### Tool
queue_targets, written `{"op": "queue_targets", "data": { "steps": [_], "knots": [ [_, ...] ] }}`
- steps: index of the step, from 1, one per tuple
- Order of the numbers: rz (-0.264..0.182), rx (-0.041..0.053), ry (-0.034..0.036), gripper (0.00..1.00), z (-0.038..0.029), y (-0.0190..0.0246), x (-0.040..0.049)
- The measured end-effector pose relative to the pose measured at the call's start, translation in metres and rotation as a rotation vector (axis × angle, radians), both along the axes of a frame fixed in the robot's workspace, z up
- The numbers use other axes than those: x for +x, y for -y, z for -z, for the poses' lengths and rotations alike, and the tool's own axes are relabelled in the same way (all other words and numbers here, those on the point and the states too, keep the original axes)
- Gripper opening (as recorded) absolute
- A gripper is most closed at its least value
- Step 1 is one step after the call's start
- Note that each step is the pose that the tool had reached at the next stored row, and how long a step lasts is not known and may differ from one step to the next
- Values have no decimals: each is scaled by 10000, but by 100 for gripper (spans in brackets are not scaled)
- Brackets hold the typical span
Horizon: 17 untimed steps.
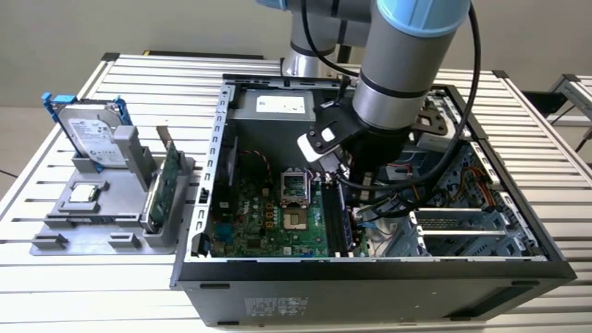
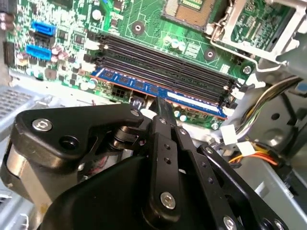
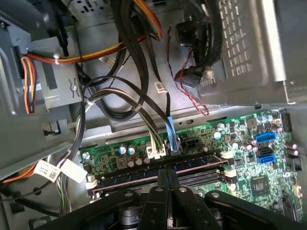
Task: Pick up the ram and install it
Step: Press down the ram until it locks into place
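Apparently hand (image 2: 162, 106) fingertips meet ram (image 2: 144, 88) seated in outermost slot.

An open black computer case (image 1: 370, 274) sits on a slatted metal table (image 1: 83, 291), with a green motherboard (image 1: 268, 222) lying flat inside it. An empty processor socket (image 1: 292, 186) is near the board's middle. In the second wrist view, black memory slots (image 2: 163, 60) run side by side, and blue connectors (image 2: 41, 40) stand near the board's edge. In the first wrist view, bundled cables (image 3: 139, 103) hang over the board. On the exterior view's left, a grey holder (image 1: 102, 215) carries a silver hard drive with a blue bracket (image 1: 93, 135), standing upright, and a green circuit card (image 1: 166, 191) set on edge beside it.
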<state>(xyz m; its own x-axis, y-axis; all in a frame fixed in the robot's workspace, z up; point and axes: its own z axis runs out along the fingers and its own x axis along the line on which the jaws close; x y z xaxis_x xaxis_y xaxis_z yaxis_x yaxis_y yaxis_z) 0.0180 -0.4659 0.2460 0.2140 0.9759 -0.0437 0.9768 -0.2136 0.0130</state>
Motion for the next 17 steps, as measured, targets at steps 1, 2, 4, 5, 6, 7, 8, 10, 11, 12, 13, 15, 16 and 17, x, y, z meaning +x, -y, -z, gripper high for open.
{"op": "queue_targets", "data": {
  "steps": [1,2,4,5,6,7,8,10,11,12,13,15,16,17],
  "knots": [
    [-142,1,0,0,0,0,-1],
    [-275,2,0,0,1,0,-2],
    [-551,4,0,0,2,0,-3],
    [-685,5,0,0,3,0,-4],
    [-818,7,0,0,4,0,-5],
    [-942,10,0,0,5,0,-6],
    [-1080,13,0,0,5,0,-6],
    [-1343,17,1,0,7,0,-8],
    [-1469,21,1,0,8,0,-10],
    [-1592,23,0,0,8,0,-11],
    [-1710,26,0,0,9,0,-13],
    [-1837,28,1,0,9,0,-25],
    [-1845,29,1,0,9,0,-30],
    [-1852,28,1,0,9,0,-36]
  ]
}}
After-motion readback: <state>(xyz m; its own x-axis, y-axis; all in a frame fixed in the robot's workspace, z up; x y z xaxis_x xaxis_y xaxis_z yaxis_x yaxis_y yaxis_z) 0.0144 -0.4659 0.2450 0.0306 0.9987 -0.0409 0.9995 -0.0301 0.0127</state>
